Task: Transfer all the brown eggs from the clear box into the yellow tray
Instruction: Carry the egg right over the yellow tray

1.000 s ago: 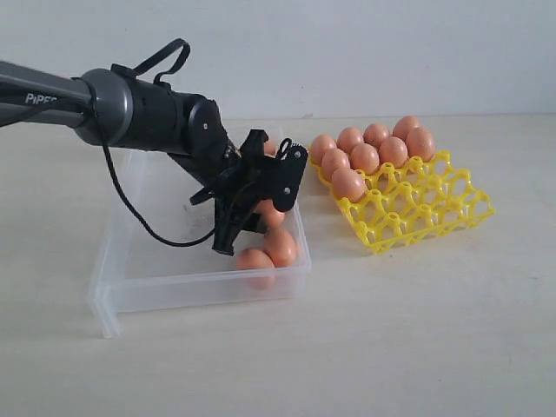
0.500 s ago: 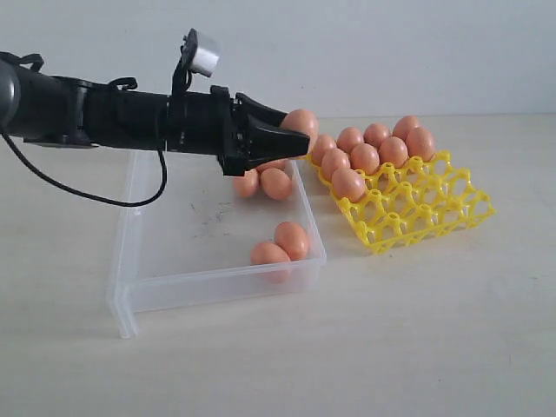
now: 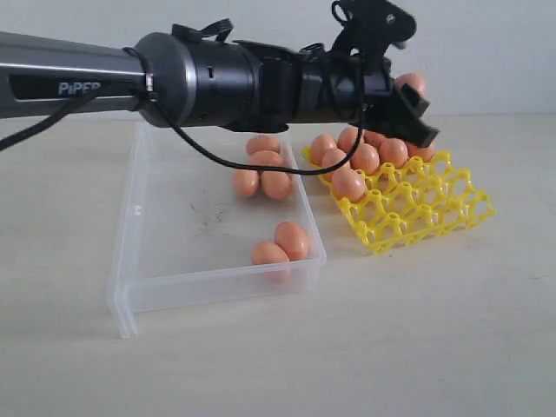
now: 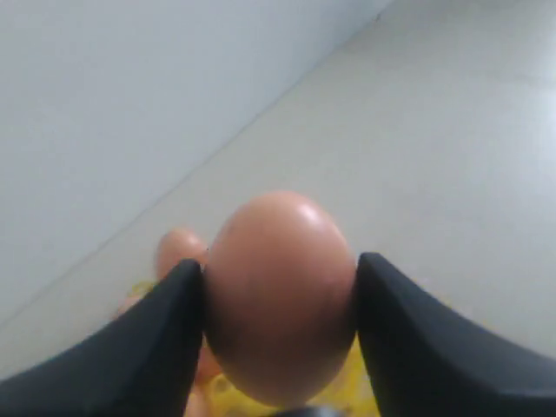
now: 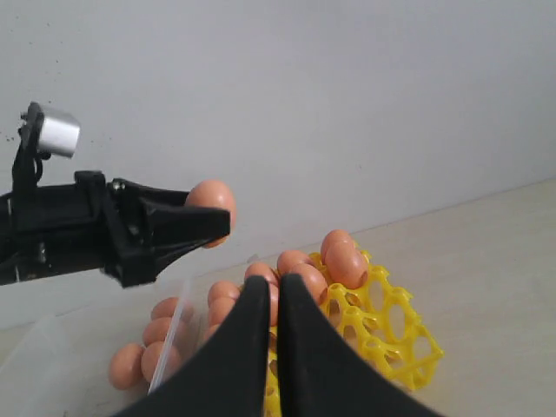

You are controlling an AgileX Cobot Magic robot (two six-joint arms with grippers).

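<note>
Over pale tabletop [image 3: 261, 347], the left gripper [image 3: 414, 106], grasping a brown egg [image 4: 280, 295], has now risen above the yellow tray [image 3: 434, 211], so placing comes next.

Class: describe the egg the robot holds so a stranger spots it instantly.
Find the bright yellow plastic lattice egg tray. Just above it in the exterior view, the black left arm's jaws pinch one smooth orange-brown egg. It alone is airborne; the other eggs all rest on something.
</note>
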